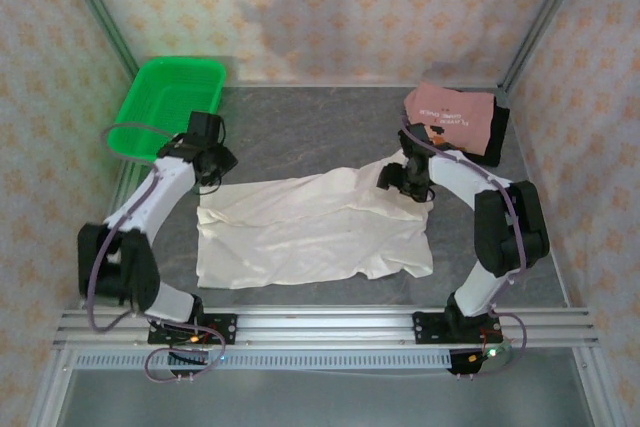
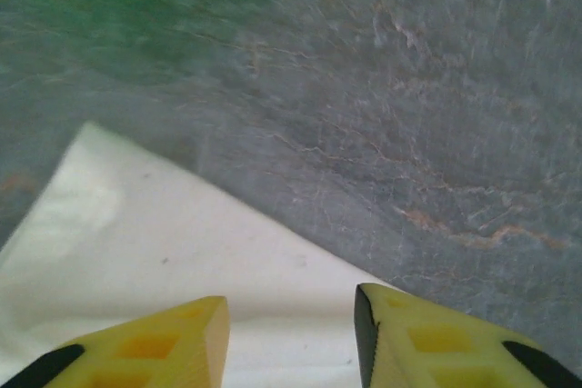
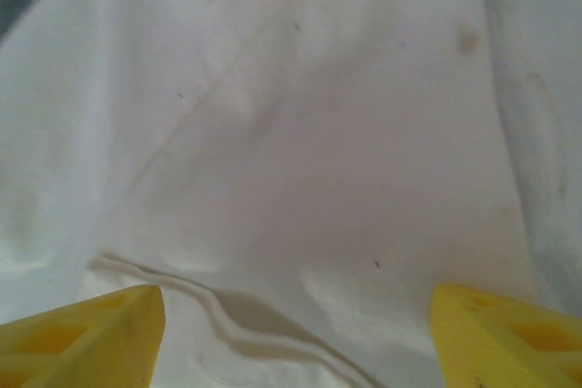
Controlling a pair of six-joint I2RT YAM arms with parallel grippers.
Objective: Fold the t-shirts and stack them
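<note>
Roughly midway: two tees are stacked and the big one is not yet folded.

The dusty-pink printed cotton t-shirt (image 1: 450,117) lies folded on the black cloth t-shirt (image 1: 502,129) at the far right corner of the grey stone-patterned table (image 1: 300,137). By the look of it, that pair is done. The large cream-white soft t-shirt (image 1: 310,232) lies spread and wrinkled mid-table, so its folding and stacking are left. Both arms reach forward, bent at the elbow, with their wrists tipped down over the cream tee's far edge. The left gripper (image 2: 291,338) hangs at the far left corner, its yellow jaws moderately apart with nothing between them. The right gripper (image 3: 296,333) hangs above the far right part of the cloth, jaws wide and gripping nothing. The green plastic mesh basket (image 1: 165,102) sits at the far left.
</note>
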